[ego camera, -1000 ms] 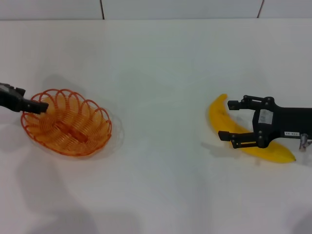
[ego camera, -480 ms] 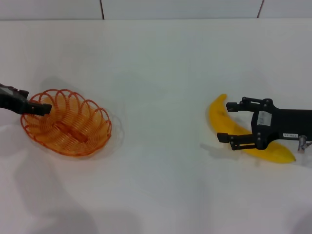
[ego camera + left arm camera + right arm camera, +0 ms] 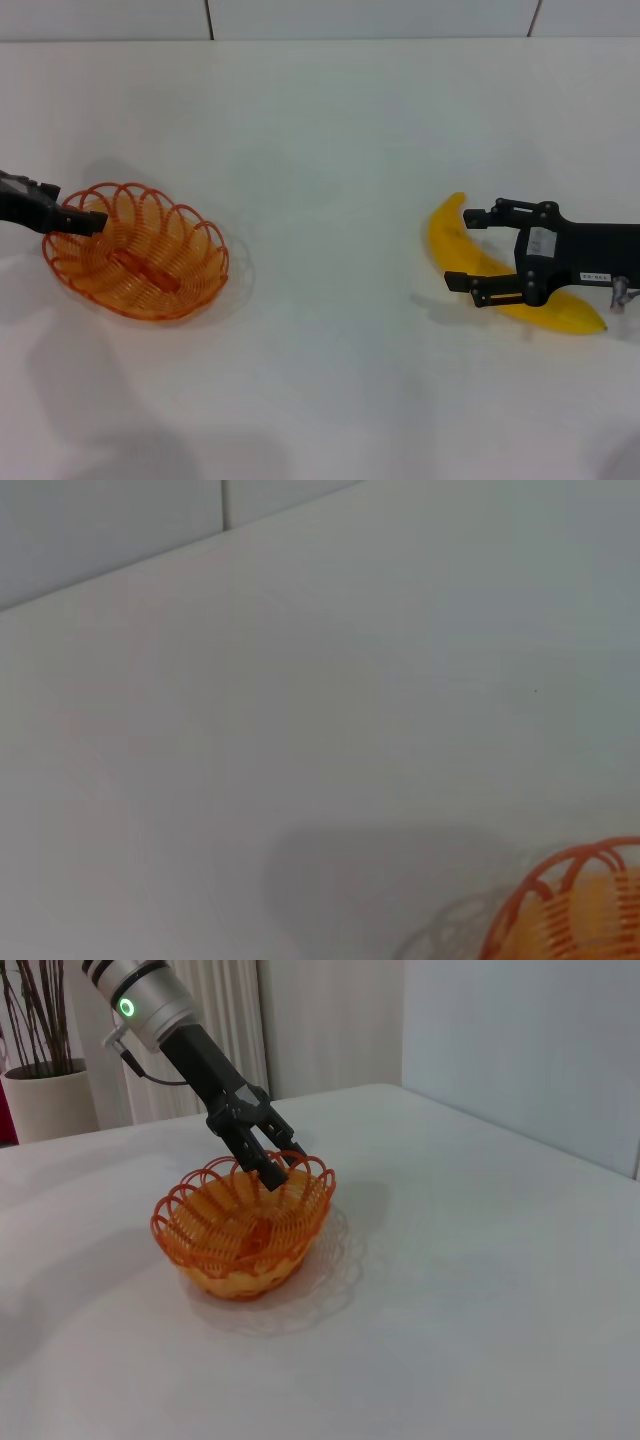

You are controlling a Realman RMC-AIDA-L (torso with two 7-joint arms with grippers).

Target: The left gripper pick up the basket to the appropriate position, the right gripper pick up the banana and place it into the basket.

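The basket (image 3: 137, 250) sits on the white surface (image 3: 320, 150) at the robot's left side, an oval of orange looped wire with a scalloped rim, resting flat. From the right wrist view the same basket (image 3: 243, 1222) stands alone on the surface, and its wire casts a faint looped shadow beside it. The left pincer (image 3: 88, 222) reaches in from the left edge and meets the basket at the rim on that side. In the right wrist view the left pincer (image 3: 272, 1168) comes down at a slant from a black arm, and its two fingers are spread wide apart with the rim wire between them, one finger inside the rim and one outside. The left wrist view shows only a corner of the basket (image 3: 570, 905) against bare surface.

The banana (image 3: 495, 275) lies flat on the surface well apart from the basket, at the robot's right side, yellow and curved. The right pincer (image 3: 465, 248) hovers over its middle with the fingers spread wide, one on each side of the fruit, and nothing gripped between them.
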